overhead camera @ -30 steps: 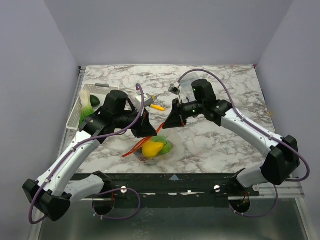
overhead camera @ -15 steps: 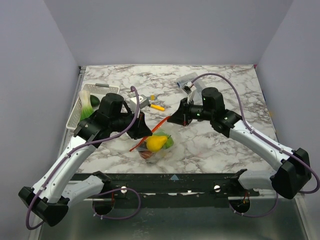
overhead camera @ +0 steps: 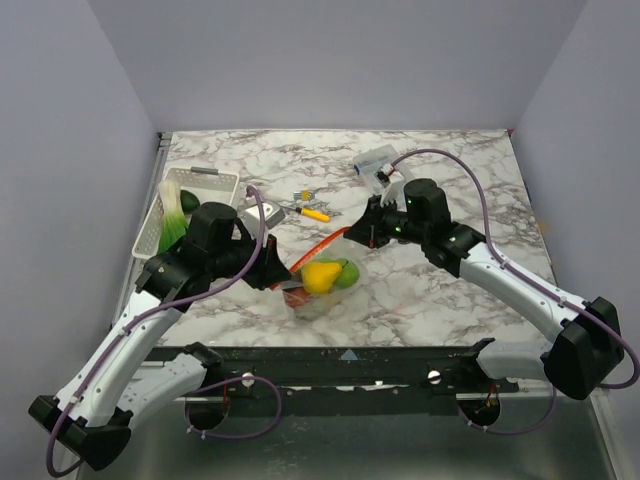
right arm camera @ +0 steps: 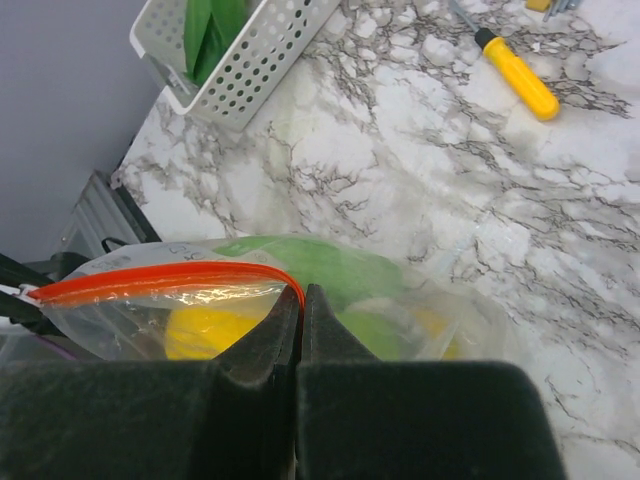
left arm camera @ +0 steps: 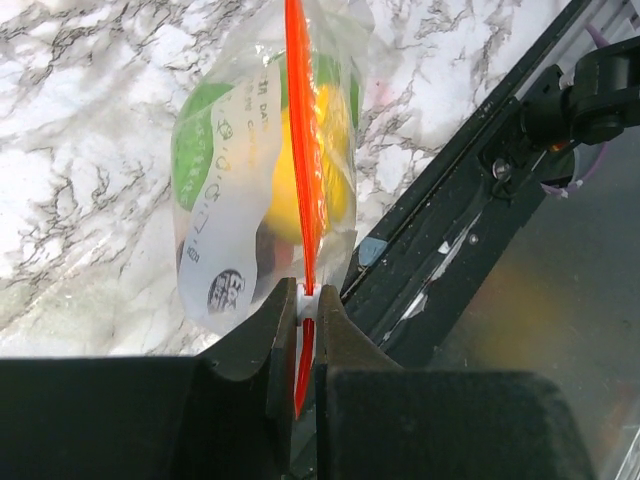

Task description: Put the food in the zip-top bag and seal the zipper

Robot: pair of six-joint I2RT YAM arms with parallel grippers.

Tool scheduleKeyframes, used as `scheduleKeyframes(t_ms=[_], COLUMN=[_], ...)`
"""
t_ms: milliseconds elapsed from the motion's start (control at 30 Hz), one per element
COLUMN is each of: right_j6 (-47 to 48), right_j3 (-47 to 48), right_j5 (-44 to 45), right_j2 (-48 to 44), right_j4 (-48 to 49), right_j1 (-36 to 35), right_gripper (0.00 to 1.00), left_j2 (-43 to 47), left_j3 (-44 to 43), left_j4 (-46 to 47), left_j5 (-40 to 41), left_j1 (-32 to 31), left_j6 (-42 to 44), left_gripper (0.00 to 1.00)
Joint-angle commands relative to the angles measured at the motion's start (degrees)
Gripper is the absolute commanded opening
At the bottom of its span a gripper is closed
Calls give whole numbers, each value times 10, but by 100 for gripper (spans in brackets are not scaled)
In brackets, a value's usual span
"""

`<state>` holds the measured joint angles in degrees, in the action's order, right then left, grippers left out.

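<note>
Over veined marble sags clear bag — floppy (orange-edged).

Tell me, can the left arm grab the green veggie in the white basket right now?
Probably not yet. The left gripper is pinched shut on the zipper, so it would have to let go first. The basket sits close beside that arm, uncovered.

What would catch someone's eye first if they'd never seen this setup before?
The clear zip-top bag at the table's near middle, its orange-red zipper stretched between the left gripper and the right gripper, both pinched shut on it. Inside sit a yellow fruit and a green fruit. Further back, a white basket stands at the left edge and a yellow-handled screwdriver lies mid-table.
</note>
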<state>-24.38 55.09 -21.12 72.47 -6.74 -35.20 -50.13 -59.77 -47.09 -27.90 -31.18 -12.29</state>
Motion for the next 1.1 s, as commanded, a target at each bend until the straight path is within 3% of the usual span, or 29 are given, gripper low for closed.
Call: scheduleKeyframes(t_ms=[0, 467, 500, 633, 700, 833, 1067], right_j6=[3, 0, -1, -15, -24, -51, -119], right_j3=[-8, -12, -11, -1, 5, -7, -27], right_j5=[87, 89, 88, 125, 161, 248, 385], right_j2=[-4, 4, 3, 5, 10, 11, 29], right_j4=[-19, -27, -27, -56, -85, -116, -170], right_j1=[20, 24, 24, 25, 24, 26, 48], right_gripper=[0, 0, 0, 0, 0, 0, 0], left_j2=[29, 53, 51, 45, 48, 66, 94], left_j3=[12, 21, 17, -19, -42, -67, -65], left_j4=[-50, -73, -73, -74, -74, -63, -49], left_j5=[34, 107, 116, 173, 209, 259, 246], left_j1=[5, 11, 12, 13, 13, 13, 13], left_j6=[-18, -33, -34, -45, -50, -51, -48], left_gripper=[0, 0, 5, 51, 65, 75, 79])
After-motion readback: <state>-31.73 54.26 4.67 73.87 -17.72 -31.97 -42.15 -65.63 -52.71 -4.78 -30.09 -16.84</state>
